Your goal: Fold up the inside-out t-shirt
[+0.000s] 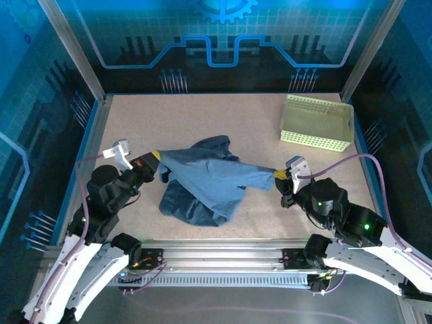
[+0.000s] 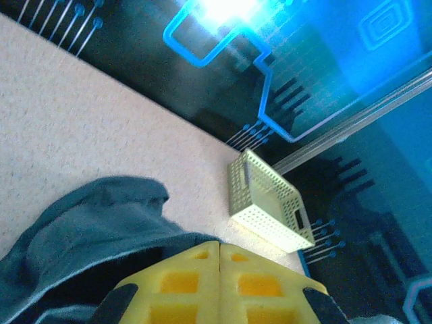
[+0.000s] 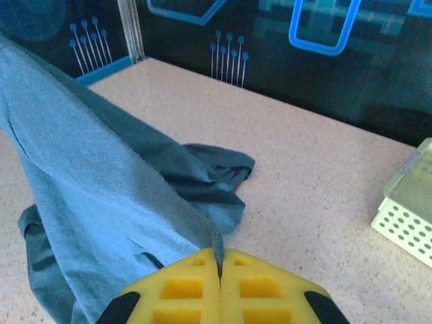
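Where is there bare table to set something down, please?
Free: the far strip of table between t-shirt and back wall, left of the basket. Crowded: the middle, where the left gripper and right gripper hold the t-shirt taut.

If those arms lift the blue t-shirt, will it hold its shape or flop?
Probably flop: the t-shirt hangs in soft folds between the left tool and right tool. It seems light, since two pinches hold it stretched. Its wrinkles suggest it bunches when pushed.
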Tool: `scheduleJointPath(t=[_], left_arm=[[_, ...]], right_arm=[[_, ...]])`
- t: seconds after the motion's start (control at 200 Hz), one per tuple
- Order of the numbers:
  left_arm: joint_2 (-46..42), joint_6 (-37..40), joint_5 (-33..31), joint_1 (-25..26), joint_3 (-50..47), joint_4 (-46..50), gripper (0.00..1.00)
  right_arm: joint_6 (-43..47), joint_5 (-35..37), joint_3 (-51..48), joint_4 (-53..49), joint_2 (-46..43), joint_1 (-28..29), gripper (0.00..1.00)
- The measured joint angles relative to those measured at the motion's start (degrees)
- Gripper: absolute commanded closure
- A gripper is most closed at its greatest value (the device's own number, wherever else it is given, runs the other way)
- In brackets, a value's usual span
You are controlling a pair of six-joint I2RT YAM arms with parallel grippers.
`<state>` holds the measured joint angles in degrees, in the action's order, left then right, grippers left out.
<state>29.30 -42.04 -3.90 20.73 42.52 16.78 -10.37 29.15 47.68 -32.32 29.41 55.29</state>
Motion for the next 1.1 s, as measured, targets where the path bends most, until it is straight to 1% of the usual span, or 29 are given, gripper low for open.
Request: scheduleJointPath(t=[0.155, 0.28, 0.45, 0.55, 0.705, 0.875, 0.99, 1.101], left_arm=[[-2.21, -0.02, -2.29, 0.0, 0.57, -1.29, 1.0], [-2.19, -0.04, -2.56, 0.0, 0.55, -1.68, 1.0], [-1.05, 0.0, -2.54, 0.0, 0.83, -1.99, 1.0], [0.07, 0.63, -2.29, 0.0, 3.74, -1.42, 1.0], [2.54, 3.48, -0.74, -0.02, 14.47, -0.17, 1.0], [6.29, 8.33, 0.59, -0.02, 30.47, 1.51, 1.0], [10.4, 11.61, 1.46, 0.0, 40.37, 2.71, 1.0], [16.22, 14.45, 1.75, -0.02, 46.95, 4.15, 1.0]], right_arm=[[-0.22, 1.64, -0.39, 3.28, -2.6, -0.35, 1.0], [-1.2, 1.86, -1.73, 4.81, -4.17, -0.72, 1.0], [-1.38, 0.42, -1.79, 5.14, -2.84, -0.85, 1.0], [-0.79, -1.81, 0.66, 4.81, -0.94, -1.01, 1.0], [0.83, -6.86, 9.9, 4.9, 2.47, -1.01, 1.0], [2.97, -10.8, 20.85, 5.68, 6.82, -1.01, 1.0], [4.28, -11.41, 25.55, 6.49, 9.92, -0.98, 1.0], [5.64, -9.16, 26.27, 7.23, 12.52, -1.01, 1.0]])
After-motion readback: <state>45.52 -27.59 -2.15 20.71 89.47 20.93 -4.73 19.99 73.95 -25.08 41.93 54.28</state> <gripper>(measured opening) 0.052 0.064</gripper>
